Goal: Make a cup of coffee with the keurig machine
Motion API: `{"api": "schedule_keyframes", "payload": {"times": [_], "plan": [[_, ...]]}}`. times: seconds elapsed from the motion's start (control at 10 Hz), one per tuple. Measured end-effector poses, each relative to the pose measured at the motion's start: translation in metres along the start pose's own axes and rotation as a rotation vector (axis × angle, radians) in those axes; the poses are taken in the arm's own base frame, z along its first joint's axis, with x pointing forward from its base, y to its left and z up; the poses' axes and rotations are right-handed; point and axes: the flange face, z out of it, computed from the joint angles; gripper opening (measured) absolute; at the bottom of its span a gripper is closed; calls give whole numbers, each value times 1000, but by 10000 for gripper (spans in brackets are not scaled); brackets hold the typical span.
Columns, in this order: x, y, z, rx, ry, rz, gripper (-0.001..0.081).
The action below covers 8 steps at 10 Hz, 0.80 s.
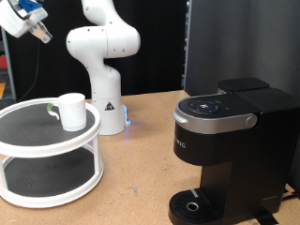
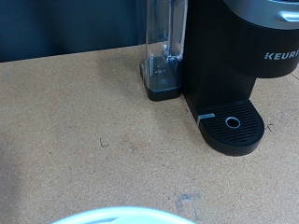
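While the gripper [image 1: 36, 30] hangs high at the exterior view's top left, finger spread unreadable, the cup [image 1: 71, 110] sits at its five o'clock on a white stand [image 1: 28, 141], well apart from the keurig [image 1: 230, 150].

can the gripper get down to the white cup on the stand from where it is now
Probably yes. The gripper hangs high at the exterior view's top left, and the cup stands on the top tier of the white stand with nothing over it. Nothing else sits beside it.
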Motion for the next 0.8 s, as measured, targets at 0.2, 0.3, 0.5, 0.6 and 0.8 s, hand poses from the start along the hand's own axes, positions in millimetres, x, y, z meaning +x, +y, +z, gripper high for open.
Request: {"api": "schedule_keyframes", "payload": {"times": [0.2, 0.3, 0.5, 0.6, 0.8], "plan": [[-10, -2, -7, -8, -14, -13, 7], [-11, -2, -8, -12, -15, -20, 7], [-12, -2, -4, -5, -18, -18, 7], [-13, -1, 1, -1, -19, -15, 7], [-17, 3, 13, 5, -18, -6, 7]]}}
